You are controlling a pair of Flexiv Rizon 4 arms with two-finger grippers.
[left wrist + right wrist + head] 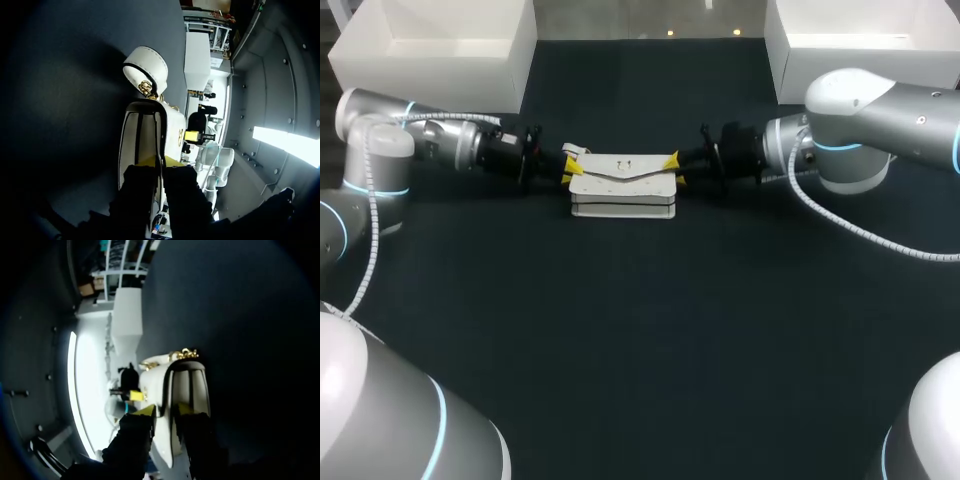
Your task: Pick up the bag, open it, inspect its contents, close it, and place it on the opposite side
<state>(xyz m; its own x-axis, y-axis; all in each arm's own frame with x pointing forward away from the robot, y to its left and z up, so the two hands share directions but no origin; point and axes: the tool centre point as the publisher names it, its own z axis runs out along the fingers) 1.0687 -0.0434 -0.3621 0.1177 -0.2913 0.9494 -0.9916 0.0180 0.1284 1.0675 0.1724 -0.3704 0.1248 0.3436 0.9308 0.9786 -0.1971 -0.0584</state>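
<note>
A white flap bag (620,182) lies flat at the middle of the dark table, toward the back. My left gripper (567,172) is at its left end and my right gripper (674,168) at its right end. In the left wrist view the yellow-tipped fingers (161,161) pinch a thin edge of the bag (145,130); its white strap with a gold chain (147,67) loops up just ahead. In the right wrist view the gripper (164,409) clamps the other end wall of the bag (187,382). The bag's flap is down.
An open white box (510,70) stands at the back left and another (790,70) at the back right. Dark tabletop stretches in front of the bag toward the near edge.
</note>
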